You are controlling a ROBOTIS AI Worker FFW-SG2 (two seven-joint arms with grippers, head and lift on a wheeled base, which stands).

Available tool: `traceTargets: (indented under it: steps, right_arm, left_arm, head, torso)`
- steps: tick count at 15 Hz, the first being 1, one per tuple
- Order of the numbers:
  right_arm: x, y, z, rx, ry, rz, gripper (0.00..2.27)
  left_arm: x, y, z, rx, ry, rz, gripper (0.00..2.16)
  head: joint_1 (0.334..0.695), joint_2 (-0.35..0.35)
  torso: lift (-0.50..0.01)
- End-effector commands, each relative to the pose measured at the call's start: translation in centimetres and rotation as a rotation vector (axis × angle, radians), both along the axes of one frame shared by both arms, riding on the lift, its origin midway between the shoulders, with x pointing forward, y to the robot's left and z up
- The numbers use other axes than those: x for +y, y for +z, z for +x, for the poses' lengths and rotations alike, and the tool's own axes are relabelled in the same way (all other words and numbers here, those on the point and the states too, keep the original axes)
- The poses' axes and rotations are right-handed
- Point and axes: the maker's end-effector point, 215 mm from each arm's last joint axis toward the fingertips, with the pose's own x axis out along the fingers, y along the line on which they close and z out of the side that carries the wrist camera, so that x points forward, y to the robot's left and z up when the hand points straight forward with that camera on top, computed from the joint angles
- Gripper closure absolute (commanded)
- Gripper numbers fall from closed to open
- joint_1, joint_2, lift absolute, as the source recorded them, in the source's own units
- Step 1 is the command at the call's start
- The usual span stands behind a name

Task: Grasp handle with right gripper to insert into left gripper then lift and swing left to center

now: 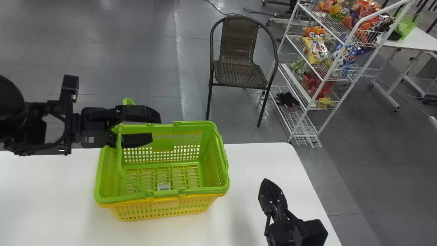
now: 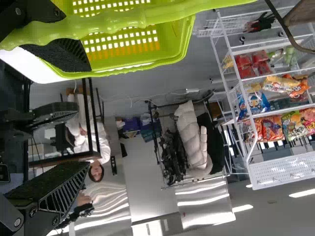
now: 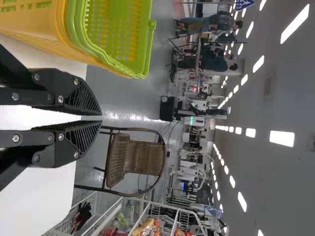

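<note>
Left gripper point(image 1: 156, 128) | basket point(image 1: 211, 153): long axis left-right | handle point(image 1: 119, 150) (green) leaning left

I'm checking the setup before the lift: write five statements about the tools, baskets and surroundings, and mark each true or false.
1. The left tool is open. True.
2. The right tool is clamped on the green basket's handle. False: it is shut over the white table, away from the handle.
3. The green basket sits nested in the yellow basket. True.
4. The snack bags lie in the green basket. False: they are on the wire rack.
5. The wicker chair stands beyond the table. True.
</note>
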Motion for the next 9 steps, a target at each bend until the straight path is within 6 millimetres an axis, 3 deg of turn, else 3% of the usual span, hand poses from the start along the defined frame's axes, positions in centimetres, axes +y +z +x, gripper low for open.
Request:
traceTargets:
  steps: [1, 9]
  right_arm:
    - [0.1, -1.0, 1.4, 0.037, -0.008, -0.028, 2.04]
    - [1.4, -2.5, 5.5, 0.072, 0.015, -0.15, 2.04]
  left_arm:
    - [0.3, -0.1, 0.3, -0.013, 0.009, 0.004, 0.15]
    - [0.4, 1.6, 1.4, -0.047, 0.014, -0.006, 0.15]
  head:
    - [0.695, -0.218]
    - [0.695, -0.193]
  torso:
    - [0.0]
    - [0.0]
